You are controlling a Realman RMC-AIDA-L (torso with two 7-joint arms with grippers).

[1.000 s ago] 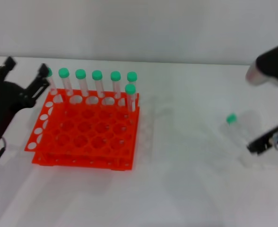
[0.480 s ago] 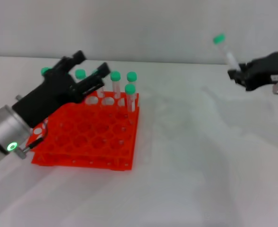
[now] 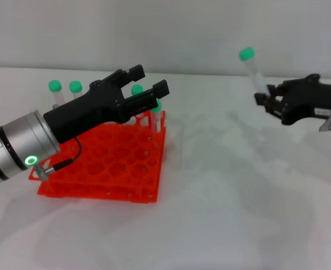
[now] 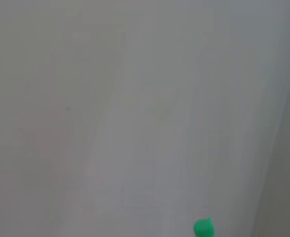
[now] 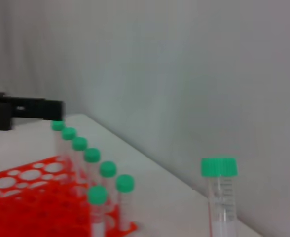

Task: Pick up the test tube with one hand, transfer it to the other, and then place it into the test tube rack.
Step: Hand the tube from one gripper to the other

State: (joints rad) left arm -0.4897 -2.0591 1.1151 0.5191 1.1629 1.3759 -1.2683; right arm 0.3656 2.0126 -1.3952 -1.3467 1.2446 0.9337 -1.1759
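Test tube (image 3: 253, 73) near-upright, cap up

The head camera looks down from above at the whole table (image 3: 222, 225). The right wrist camera sits low, near the test tube (image 5: 220, 197), facing the far test tube rack (image 5: 31, 197). Both show it.

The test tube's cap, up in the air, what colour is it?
Green. The test tube has a green screw cap, clearest in the right wrist view.
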